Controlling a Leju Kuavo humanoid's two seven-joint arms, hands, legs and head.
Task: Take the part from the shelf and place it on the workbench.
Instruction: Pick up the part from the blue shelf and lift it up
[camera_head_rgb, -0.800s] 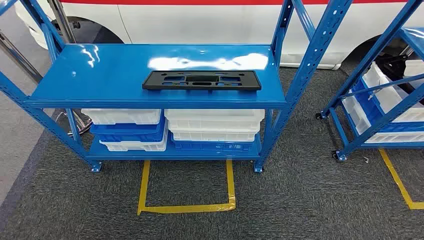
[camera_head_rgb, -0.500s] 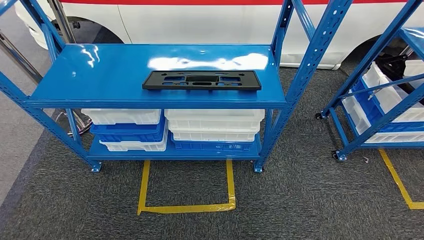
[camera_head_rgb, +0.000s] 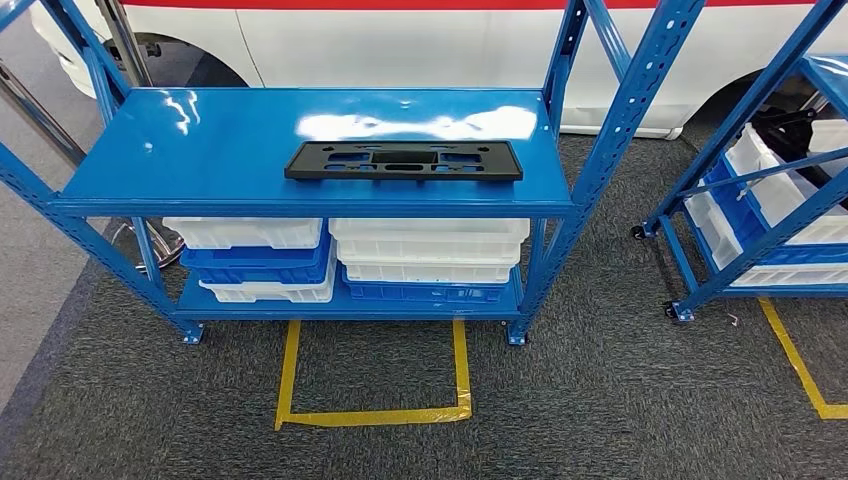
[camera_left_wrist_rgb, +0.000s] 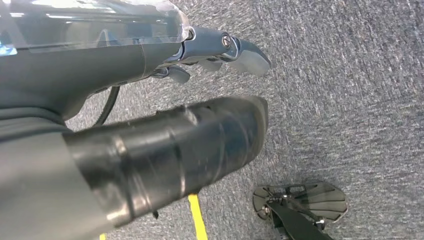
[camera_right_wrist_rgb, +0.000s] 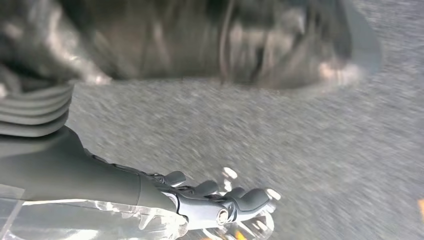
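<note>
A flat black rectangular part with cut-outs lies on the top board of the blue shelf, towards its right half and near the front edge. My left hand hangs over the grey carpet, holding nothing, its fingers loosely extended. In the right wrist view, my right hand also hangs above the carpet with nothing in it, fingers slightly curled and apart. Both hands are far from the part.
White and blue bins are stacked on the shelf's lower board. A second blue rack with bins stands at the right. A white vehicle is behind the shelf. Yellow tape marks the carpet in front.
</note>
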